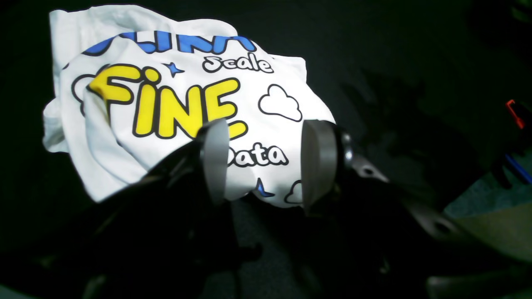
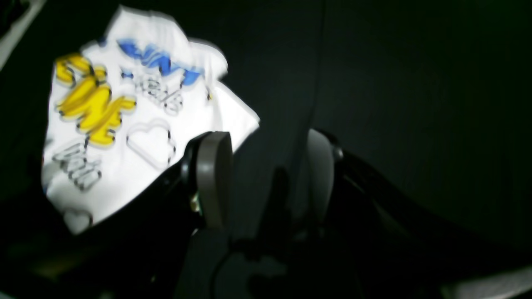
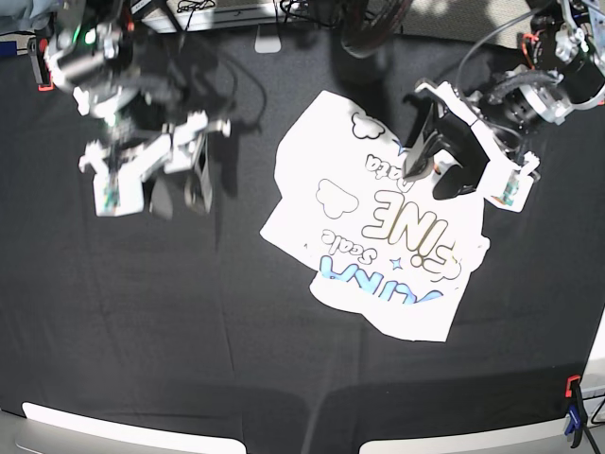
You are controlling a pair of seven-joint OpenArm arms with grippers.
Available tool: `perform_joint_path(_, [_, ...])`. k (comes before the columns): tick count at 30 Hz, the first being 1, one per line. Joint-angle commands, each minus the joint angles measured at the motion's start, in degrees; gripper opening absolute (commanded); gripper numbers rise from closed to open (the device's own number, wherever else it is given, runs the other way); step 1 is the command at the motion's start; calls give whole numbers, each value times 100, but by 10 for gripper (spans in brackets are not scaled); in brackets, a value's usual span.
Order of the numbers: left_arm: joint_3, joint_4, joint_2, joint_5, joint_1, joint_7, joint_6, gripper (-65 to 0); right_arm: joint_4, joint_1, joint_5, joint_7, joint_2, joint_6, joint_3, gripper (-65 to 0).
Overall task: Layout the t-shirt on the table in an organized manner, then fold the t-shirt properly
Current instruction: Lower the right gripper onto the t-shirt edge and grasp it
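- White shirt (image 3: 378,248) is lying crumpled, print up, near the middle of the table (image 3: 189,322); you are still at the laying-out step.
- Left gripper (image 3: 433,151) is hovering over the shirt's far edge, jaws apart, empty; next it needs a grip on that edge.
- Right gripper (image 3: 176,175) is hanging well clear of the shirt, jaws apart.
- Base view is showing the whole rumpled outline; the left wrist view is giving you the print and much of the shirt around it.

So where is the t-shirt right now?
In the base view the t-shirt lies crumpled on the black table, right of the middle, print up, with the left pincer over its upper right edge.
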Motion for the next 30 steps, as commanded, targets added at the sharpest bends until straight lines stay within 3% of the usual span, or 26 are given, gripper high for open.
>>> perform_joint_path(1, [-9, 105, -31, -74, -31, -136, 0, -390, 35, 107, 37, 129, 33, 31, 13, -359])
perform_joint_path(9, [-9, 105, -31, -74, -26, -133, 2, -390, -874, 789, 13, 415, 35, 37, 13, -359])
perform_joint_path(13, [-9, 105, -31, -74, -26, -133, 0, -390, -1784, 1176, 15, 737, 33, 35, 13, -359])
perform_joint_path(19, [-9, 105, -31, -74, -26, -133, 2, -390, -3287, 1862, 15, 739, 33, 50, 13, -359])
perform_joint_path(25, [-9, 105, -31, -74, -26, -133, 2, -390, -4579, 2420, 155, 708, 28, 619, 13, -359])
perform_joint_path(30, [-9, 105, -31, -74, -26, -133, 0, -390, -4994, 2643, 507, 601, -37, 901, 15, -359])
